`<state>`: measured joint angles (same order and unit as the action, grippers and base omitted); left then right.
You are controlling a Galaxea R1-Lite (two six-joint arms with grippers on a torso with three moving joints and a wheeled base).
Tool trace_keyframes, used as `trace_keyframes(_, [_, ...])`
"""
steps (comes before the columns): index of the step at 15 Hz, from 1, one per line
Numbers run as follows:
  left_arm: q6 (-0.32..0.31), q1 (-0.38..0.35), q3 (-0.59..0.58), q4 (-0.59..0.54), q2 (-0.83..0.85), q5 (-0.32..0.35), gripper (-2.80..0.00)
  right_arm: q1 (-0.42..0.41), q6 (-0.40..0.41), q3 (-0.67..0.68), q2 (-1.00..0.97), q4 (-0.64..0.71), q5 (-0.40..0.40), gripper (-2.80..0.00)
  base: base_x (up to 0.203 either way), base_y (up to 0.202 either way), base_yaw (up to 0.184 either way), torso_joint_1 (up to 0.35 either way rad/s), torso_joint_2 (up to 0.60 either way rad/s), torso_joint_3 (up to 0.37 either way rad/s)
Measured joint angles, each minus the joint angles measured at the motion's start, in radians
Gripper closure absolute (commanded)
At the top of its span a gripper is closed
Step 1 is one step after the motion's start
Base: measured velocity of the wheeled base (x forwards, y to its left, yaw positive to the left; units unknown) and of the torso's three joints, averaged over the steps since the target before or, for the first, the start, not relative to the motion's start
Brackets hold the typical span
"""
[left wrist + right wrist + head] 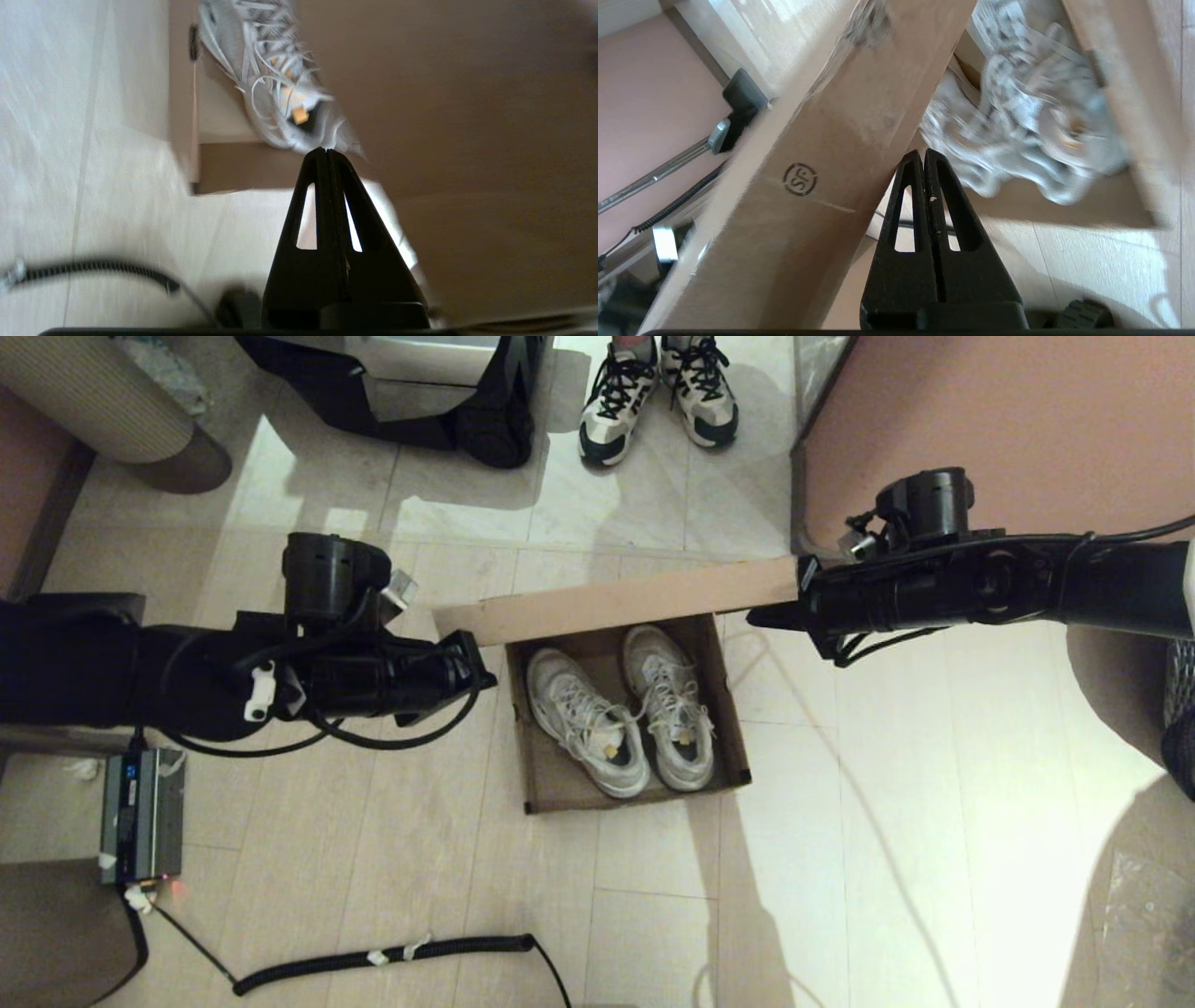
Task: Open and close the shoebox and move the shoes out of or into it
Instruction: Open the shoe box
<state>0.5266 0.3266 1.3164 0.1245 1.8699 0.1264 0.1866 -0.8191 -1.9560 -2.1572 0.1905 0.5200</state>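
Note:
The brown shoebox [551,784] sits open on the floor, its flap lid [616,602] standing up along the far side. The two white and grey shoes [588,723] lie side by side inside, toes toward the lid. My left gripper [478,665] is at the lid's left end, shut with nothing between its fingers, and points at the near shoe [275,84] beside the lid [467,140]. At the lid's right end, my right gripper [761,616] is also shut and empty. Its tips [923,153] are against the edge of the lid [822,140], with the shoes [1017,126] beyond.
A person's feet in white-and-black sneakers [653,392] stand beyond the box. A pink wall [1008,420] rises at the far right. A grey device [140,817] and a coiled black cable [392,957] lie on the floor at the near left.

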Motion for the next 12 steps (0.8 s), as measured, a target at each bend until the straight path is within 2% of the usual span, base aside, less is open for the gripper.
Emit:
trace_keyframes(5, [-0.003,-0.035,0.194,-0.034,0.094,0.001,0.00,-0.011,0.000,0.001,0.021,0.034,-0.001,0.00,0.000,0.000,0.000,0.000,0.00,0.000])
trace_keyframes(9, [-0.003,-0.038,0.364,-0.105,0.172,0.005,0.00,-0.022,0.001,0.001,0.033,0.041,-0.002,0.00,0.000,0.000,0.000,0.000,0.00,0.000])
trace_keyframes(12, [-0.004,-0.039,0.446,-0.133,0.212,0.006,0.00,-0.023,0.001,0.001,0.034,0.041,-0.002,0.00,0.000,0.000,0.000,0.000,0.00,0.000])
